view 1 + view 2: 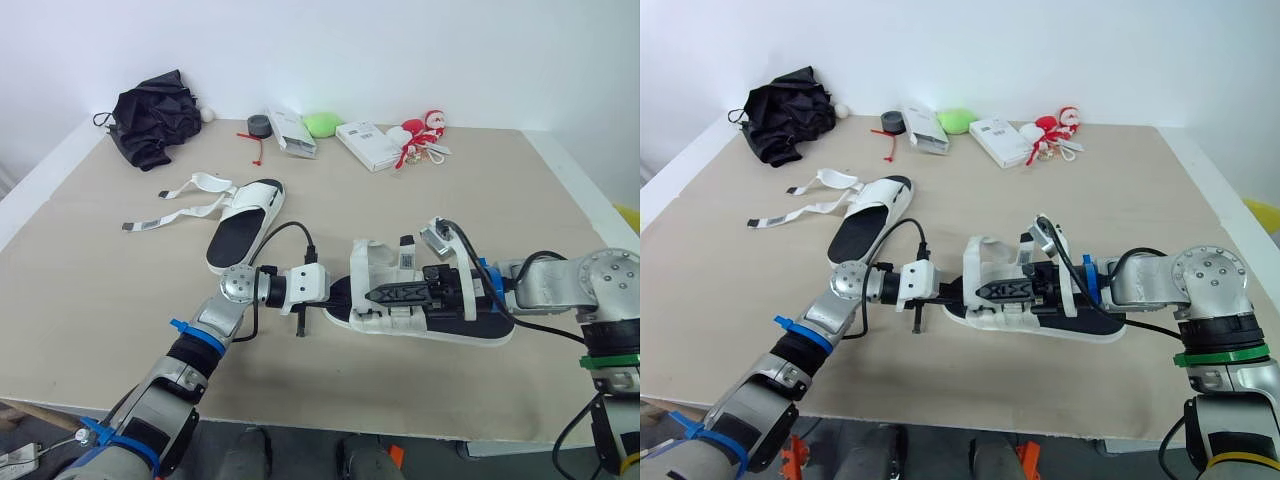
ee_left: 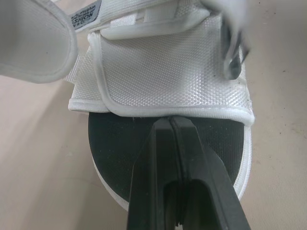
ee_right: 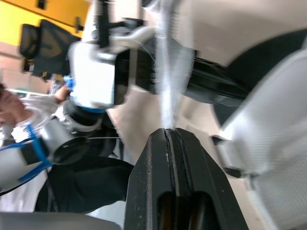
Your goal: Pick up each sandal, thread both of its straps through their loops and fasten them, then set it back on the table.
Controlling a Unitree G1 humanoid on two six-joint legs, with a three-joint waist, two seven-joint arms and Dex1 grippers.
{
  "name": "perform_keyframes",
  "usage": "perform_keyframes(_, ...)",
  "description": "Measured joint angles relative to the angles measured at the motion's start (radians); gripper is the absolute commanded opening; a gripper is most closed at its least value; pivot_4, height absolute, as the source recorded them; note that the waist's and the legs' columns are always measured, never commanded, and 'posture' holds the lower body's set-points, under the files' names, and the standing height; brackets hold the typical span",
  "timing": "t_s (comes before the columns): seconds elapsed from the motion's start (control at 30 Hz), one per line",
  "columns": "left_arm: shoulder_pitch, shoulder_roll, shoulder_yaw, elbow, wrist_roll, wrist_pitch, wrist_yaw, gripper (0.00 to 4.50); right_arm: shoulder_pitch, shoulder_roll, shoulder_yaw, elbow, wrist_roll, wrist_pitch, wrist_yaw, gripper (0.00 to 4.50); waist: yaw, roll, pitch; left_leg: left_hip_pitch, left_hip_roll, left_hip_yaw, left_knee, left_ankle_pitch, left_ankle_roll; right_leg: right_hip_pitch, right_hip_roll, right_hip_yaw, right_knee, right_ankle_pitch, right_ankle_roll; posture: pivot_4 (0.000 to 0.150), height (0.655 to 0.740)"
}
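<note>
Black cloth bundle (image 1: 152, 120) is parked at the upper left of the table (image 1: 100, 300), not part of the job. Left of centre lies the far sandal (image 1: 245, 225), its loose straps (image 1: 208, 181) flopped out leftward and not fastened. In the lower middle is the near sandal (image 1: 372, 265), on the tabletop or barely off it.

The left gripper (image 2: 170, 120) has its fingers pressed together, tips right at the piped edge of the woven toe strap (image 2: 163, 72) above the black footbed. Can't tell if it's actually pinching anything. Further right, the right gripper (image 3: 169, 130) is clamped tight on a thin white strap (image 3: 168, 86).

My guess: the sandal is light, with a stiffish sole and floppy webbing. So steady it by the sole rim and pinch each strap near its tip.
</note>
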Motion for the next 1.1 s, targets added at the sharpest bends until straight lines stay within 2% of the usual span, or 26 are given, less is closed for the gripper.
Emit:
perform_keyframes(0.37, 0.000, 0.000, 0.000, -0.001, 0.000, 0.001, 0.000, 0.00, 0.003, -0.012, 0.032, 0.033, 0.007, -0.061, -0.048, 0.07, 0.000, 0.000, 0.000, 0.000, 0.000, 0.000, 0.000, 0.000, 0.000, 0.000, 0.000, 0.000, 0.000, 0.000, 0.000, 0.150, 0.7380)
perform_keyframes(0.63, 0.004, -0.001, 0.000, -0.005, 0.000, 0.001, 0.002, 0.00, -0.058, -0.010, 0.032, 0.095, 0.007, -0.071, -0.083, 0.07, 0.001, 0.000, 0.000, 0.000, 0.000, 0.000, 0.000, 0.000, 0.000, 0.000, 0.000, 0.000, 0.000, 0.000, 0.000, 0.150, 0.7380)
perform_keyframes(1.1, 0.011, -0.001, 0.000, -0.012, 0.000, 0.003, 0.012, 0.00, 0.014, -0.010, 0.033, 0.050, 0.009, -0.064, -0.073, 0.07, 0.001, 0.000, 0.000, 0.000, 0.000, 0.000, 0.000, 0.000, 0.000, 0.000, 0.000, 0.000, 0.000, 0.000, 0.000, 0.150, 0.7380)
